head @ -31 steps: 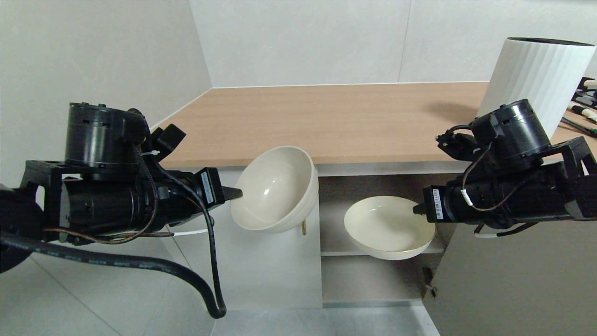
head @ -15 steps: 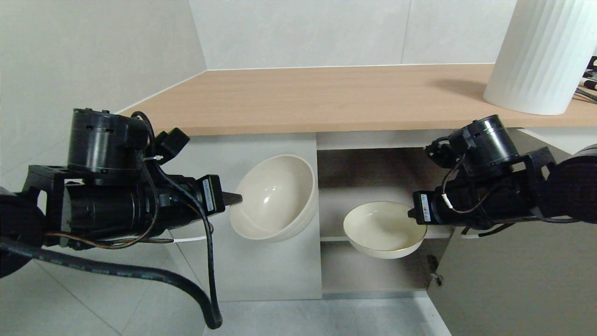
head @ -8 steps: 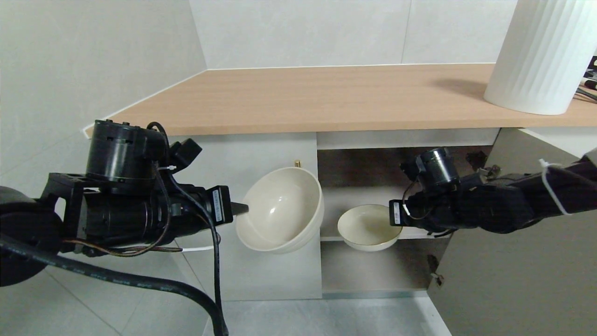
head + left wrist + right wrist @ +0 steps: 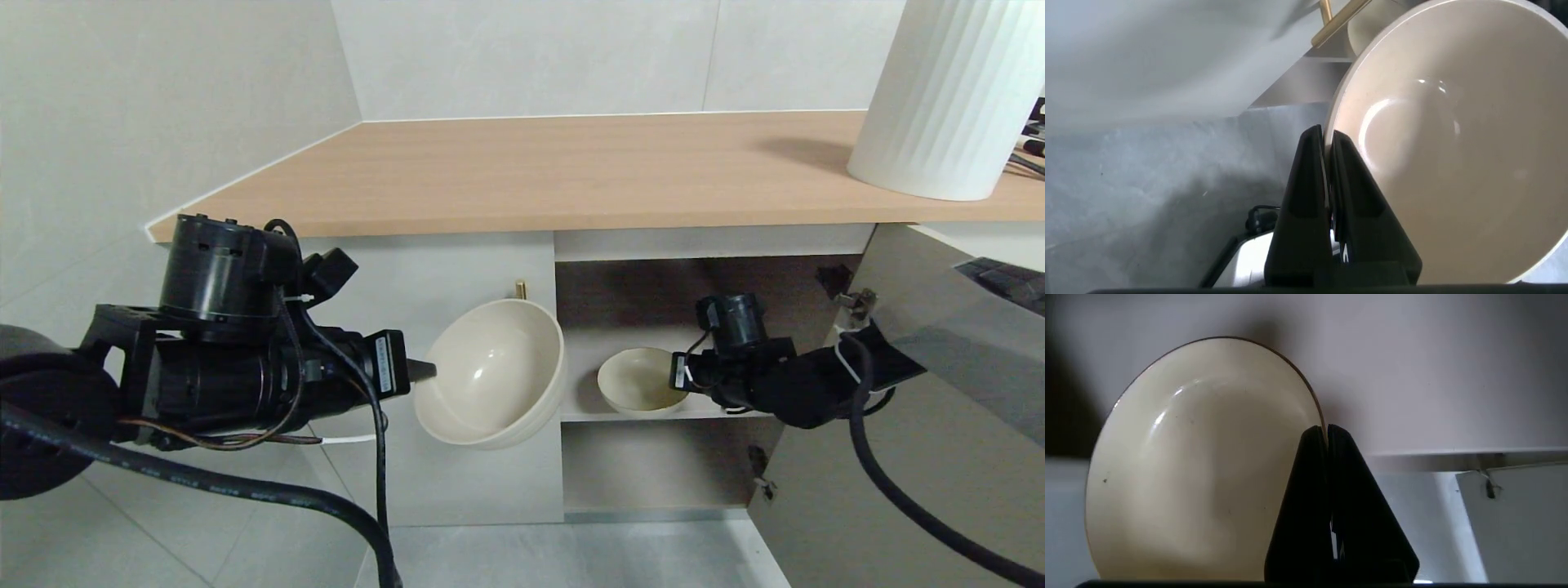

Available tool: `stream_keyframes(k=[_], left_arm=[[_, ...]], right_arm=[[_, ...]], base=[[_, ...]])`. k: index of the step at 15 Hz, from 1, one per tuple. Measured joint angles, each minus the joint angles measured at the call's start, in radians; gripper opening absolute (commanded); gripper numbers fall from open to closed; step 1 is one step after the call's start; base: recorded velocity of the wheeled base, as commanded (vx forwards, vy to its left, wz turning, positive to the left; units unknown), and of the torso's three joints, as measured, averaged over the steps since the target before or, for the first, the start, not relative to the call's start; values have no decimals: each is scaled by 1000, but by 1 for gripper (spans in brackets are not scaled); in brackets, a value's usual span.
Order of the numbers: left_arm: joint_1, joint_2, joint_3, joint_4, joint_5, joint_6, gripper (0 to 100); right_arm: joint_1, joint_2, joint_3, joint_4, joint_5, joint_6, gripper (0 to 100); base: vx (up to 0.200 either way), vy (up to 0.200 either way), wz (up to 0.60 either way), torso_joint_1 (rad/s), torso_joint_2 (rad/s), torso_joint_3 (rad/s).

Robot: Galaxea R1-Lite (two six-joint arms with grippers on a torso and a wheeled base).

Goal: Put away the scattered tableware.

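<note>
Grip first: right gripper (image 4: 674, 381) is pinched on the rim of the small bowl (image 4: 638, 380), one finger inside the rim and one outside (clear in the right wrist view (image 4: 1327, 439)). That bowl sits at its 9 o'clock, inside the open cupboard, just over the middle shelf (image 4: 584, 416). Can't tell if the base touches the shelf yet.

Judged step: set the bowl down on the shelf. To do it well, the robot should:
- keep the bowl level and lower until the base is seated flat, then part the fingers;
- pull the arm straight back out, w/o lifting, so the rim isn't dragged along;
- mind the open door (image 4: 939, 327) at 3 o'clock of the arm.

Left gripper (image 4: 426, 370) is likewise clamped on the rim of the big bowl (image 4: 490, 376), held tilted in front of the shut door (image 4: 457, 269), w/ the knob (image 4: 520, 287) at the bowl's 12 o'clock. It should hang clear of the opening until the right arm is out.

Vs. earlier: the camera dropped abt 1–2 s ago, so the counter (image 4: 571, 171) shift isn't real. Since then the right arm has stretched well into the cupboard, taking the small bowl from the front edge to deeper on the shelf. The big bowl has drifted slightly toward 6 o'clock.
</note>
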Motion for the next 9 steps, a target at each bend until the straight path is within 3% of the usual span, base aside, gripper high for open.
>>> stream_keyframes(k=[9], left_arm=[[0,9,-3,0,0,0,0]], right_arm=[[-51,193,-173,-7,-70,39,0]], base=[[0,0,0,0,0,0]])
